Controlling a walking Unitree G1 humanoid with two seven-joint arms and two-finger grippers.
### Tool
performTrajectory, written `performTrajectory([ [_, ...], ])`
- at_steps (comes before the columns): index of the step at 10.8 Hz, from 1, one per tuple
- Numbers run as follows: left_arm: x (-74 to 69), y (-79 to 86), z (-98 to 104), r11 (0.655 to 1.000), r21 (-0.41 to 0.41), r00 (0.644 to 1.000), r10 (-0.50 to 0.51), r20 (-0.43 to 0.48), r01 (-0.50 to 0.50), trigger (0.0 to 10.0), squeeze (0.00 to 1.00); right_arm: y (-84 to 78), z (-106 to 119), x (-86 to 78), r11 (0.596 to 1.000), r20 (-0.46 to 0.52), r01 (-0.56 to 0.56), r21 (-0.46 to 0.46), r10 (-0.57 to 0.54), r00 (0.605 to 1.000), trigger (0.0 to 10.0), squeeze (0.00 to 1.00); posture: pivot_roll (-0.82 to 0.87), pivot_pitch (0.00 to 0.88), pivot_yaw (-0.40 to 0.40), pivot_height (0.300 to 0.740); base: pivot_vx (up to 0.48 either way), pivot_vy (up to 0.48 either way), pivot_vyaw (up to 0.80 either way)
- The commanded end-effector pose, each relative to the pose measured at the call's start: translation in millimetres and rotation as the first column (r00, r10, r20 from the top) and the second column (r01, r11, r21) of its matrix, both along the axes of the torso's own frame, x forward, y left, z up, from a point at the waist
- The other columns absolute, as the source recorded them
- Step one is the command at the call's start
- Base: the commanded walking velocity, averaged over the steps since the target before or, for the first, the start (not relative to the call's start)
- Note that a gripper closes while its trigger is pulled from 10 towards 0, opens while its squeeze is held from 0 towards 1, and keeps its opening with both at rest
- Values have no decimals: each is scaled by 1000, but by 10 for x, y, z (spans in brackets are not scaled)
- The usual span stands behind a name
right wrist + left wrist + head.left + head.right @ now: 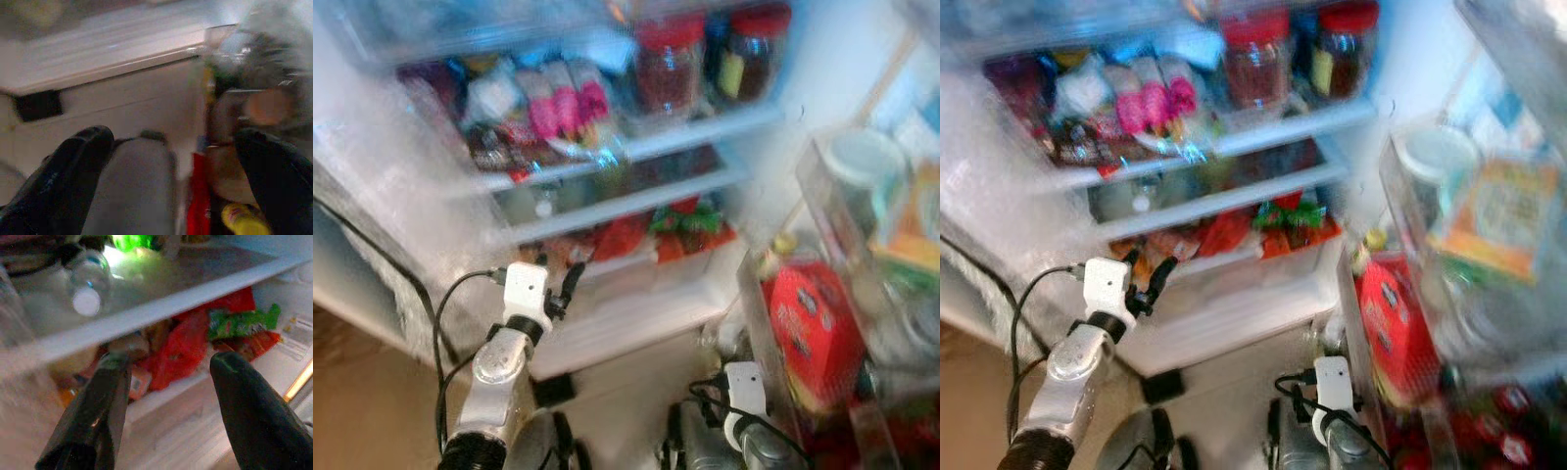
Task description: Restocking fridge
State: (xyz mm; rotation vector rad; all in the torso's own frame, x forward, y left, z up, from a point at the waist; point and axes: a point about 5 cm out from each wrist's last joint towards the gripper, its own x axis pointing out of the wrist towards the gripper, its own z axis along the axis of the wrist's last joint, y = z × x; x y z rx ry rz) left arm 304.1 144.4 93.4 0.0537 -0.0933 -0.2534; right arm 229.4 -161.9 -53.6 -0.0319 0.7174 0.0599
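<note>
Left hand [558,284] is hovering wide open and empty at the fridge's lower shelf [161,308], with soft red snack bags [181,350] lying just beyond it at about 1 o'clock; they are looking light, crinkly and slippery, best pinched at a gathered edge. Right hand [171,161] is hanging open and empty low by the door bin [759,323], and no writing is coming through the blur.

right gripper [166,171] fingers spread apart, blurred. beyond: white fridge base [122,105] with a dark slot [38,105]; red pack [199,196], yellow cap [242,218] near one finger.
</note>
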Motion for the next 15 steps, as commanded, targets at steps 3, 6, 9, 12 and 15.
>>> performTrajectory([
  [3,-15,26,-12,1000,-5,1000,12,-12,-12,10000,0,-93,-38,-68,1000,-27,22,-17,-22,999,10000,0,-200,204,-1,647,-262,0,0],
  [6,-27,42,-47,1000,-2,999,21,-26,-21,10000,0,-89,-40,-70,999,-26,26,-19,-27,999,10000,0,-203,202,-1,647,-264,0,0],
  [9,-63,214,-352,990,46,973,142,-180,-136,10000,0,-83,-44,-76,999,-27,27,-17,-27,999,10000,0,-201,194,1,647,-91,0,0],
  [12,-59,418,-671,963,118,884,270,-381,-243,10000,0,-84,-50,-82,999,-30,27,-20,-28,999,10000,0,-198,179,2,647,0,0,0],
  [15,-158,512,-991,942,263,762,324,-561,-207,10000,0,-99,-49,-77,999,-33,34,-24,-35,999,10000,0,-199,165,-4,647,0,0,0],
])
